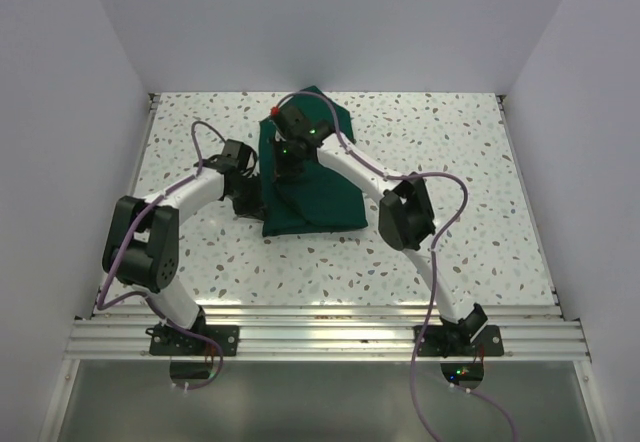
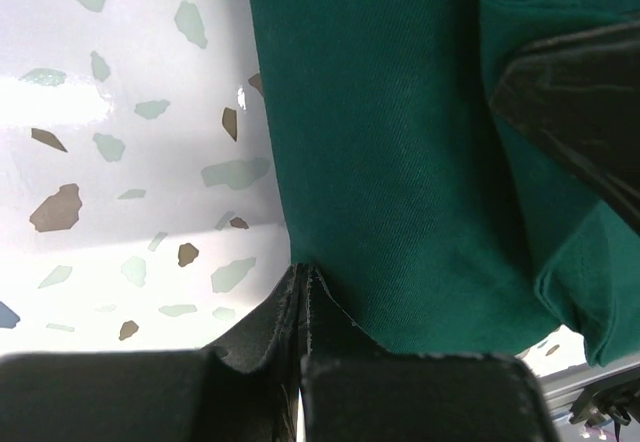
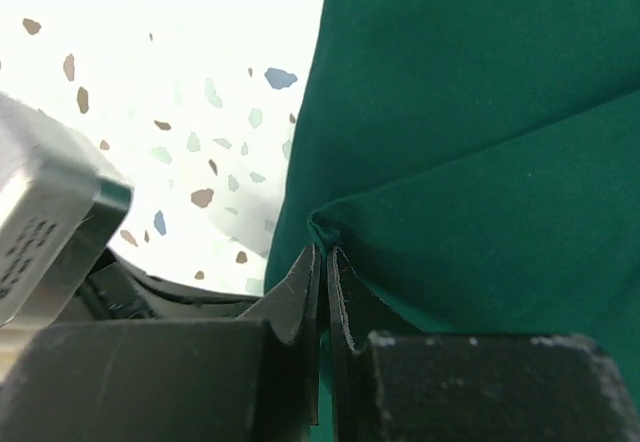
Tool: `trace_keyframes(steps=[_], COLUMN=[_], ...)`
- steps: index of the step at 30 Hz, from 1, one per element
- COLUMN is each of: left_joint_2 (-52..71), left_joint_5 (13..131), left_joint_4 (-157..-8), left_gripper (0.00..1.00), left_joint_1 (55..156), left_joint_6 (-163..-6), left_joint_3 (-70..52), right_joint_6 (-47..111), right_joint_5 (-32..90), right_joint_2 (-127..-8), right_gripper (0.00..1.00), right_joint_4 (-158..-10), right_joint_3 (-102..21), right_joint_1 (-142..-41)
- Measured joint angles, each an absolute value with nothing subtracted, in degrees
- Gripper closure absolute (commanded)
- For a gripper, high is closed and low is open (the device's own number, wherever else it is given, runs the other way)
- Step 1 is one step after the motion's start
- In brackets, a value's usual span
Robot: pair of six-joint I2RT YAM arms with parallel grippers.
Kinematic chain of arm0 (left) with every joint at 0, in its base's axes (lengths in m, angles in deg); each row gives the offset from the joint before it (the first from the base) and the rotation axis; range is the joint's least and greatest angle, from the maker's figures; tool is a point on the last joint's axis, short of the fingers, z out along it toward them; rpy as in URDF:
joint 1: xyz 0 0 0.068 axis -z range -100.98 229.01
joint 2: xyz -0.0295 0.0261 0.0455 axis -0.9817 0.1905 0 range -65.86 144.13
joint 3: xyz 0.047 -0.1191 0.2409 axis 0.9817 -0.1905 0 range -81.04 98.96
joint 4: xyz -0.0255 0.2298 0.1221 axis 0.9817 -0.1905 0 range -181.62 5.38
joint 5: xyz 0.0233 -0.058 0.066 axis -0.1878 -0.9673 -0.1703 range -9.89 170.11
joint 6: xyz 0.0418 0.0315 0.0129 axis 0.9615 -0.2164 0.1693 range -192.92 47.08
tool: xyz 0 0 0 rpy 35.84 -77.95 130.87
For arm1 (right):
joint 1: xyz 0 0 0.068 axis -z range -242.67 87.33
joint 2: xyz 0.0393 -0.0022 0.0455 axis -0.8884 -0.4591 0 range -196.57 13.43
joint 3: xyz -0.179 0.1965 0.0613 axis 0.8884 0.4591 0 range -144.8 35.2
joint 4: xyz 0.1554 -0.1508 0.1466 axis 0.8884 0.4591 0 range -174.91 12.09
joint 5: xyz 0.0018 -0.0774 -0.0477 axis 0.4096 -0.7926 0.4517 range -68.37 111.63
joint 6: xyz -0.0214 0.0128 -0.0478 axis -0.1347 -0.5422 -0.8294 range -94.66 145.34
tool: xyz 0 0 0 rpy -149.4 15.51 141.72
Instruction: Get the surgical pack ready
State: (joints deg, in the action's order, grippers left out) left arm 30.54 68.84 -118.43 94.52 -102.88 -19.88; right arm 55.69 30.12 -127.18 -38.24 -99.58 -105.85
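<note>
The surgical pack (image 1: 320,202) is a dark green cloth lying partly folded in the middle of the speckled table. My left gripper (image 1: 250,194) is shut, and its tips (image 2: 302,272) rest right at the cloth's left edge (image 2: 400,162); no green shows between the jaws. My right gripper (image 1: 292,167) stands over the cloth's left side, about midway up. It (image 3: 326,252) is shut on a small bunched fold of the green cloth (image 3: 480,112), and cloth shows between its fingers. Several layers overlap there.
The white speckled tabletop (image 1: 450,162) lies on both sides of the cloth, with white walls around it. An aluminium rail (image 1: 320,332) runs along the near edge. The left arm's grey housing (image 3: 40,222) sits close to the right gripper. The right arm's dark body (image 2: 580,102) hangs over the cloth.
</note>
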Motion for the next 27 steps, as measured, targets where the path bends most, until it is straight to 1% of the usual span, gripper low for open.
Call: trace_keyframes(steps=[5, 6, 8, 9, 12, 13, 14, 16, 19, 22, 23, 25, 26, 27], left_joint_2=[29.4, 29.1, 28.5, 28.2, 27.4, 27.2, 27.0, 26.6, 26.3, 26.3, 26.3, 26.3, 26.4, 26.6], left_joint_5=[69.5, 69.7, 69.9, 70.0, 70.4, 70.4, 70.4, 70.4, 69.6, 67.7, 66.9, 65.4, 64.7, 64.2], left_joint_4=[-119.1, -119.3, -119.9, -120.2, -121.8, -122.3, -122.7, -123.5, -123.7, -123.1, -122.9, -122.3, -122.0, -121.8], left_gripper=[0.99, 0.99, 0.99, 0.98, 0.96, 0.94, 0.93, 0.91, 0.91, 0.92, 0.93, 0.96, 0.97, 0.97], left_joint_1=[94.5, 94.5, 94.5, 94.5, 94.6, 94.6, 94.6, 94.6, 94.6, 94.6, 94.6, 94.6, 94.6, 94.6], left_joint_6=[-102.9, -102.9, -102.9, -102.9, -102.9, -102.8, -102.7, -102.7, -102.7, -103.1, -103.4, -103.9, -104.1, -104.2], left_joint_3=[-19.9, -19.9, -19.8, -19.7, -18.9, -18.3, -17.7, -16.0, -13.1, -10.7, -10.2, -9.4, -9.1, -8.7], right_joint_6=[55.7, 55.7, 55.8, 56.0, 55.8, 55.7, 55.8, 55.5, 55.4, 54.8, 54.5, 53.2, 52.7, 52.1], right_joint_5=[30.0, 30.0, 30.2, 30.3, 31.3, 31.7, 32.0, 33.7, 36.2, 38.9, 39.9, 42.7, 44.3, 45.6], right_joint_2=[-128.2, -128.5, -129.1, -129.4, -130.4, -130.5, -130.5, -130.2, -128.4, -123.3, -121.6, -117.4, -115.7, -114.2], right_gripper=[0.98, 0.89, 0.75, 0.65, 0.54, 0.47, 0.43, 0.40, 0.41, 0.48, 0.58, 0.70, 0.79, 0.84], right_joint_4=[-39.0, -39.2, -39.5, -39.6, -39.4, -39.3, -39.3, -39.4, -38.9, -38.7, -38.7, -39.0, -38.9, -39.4], right_joint_3=[-99.6, -99.6, -99.6, -99.6, -100.9, -101.3, -101.6, -101.8, -100.4, -94.8, -93.0, -88.5, -86.8, -85.0], right_joint_1=[-105.8, -105.8, -105.8, -105.7, -105.7, -105.5, -105.3, -104.7, -102.2, -97.5, -95.9, -92.4, -90.9, -89.8])
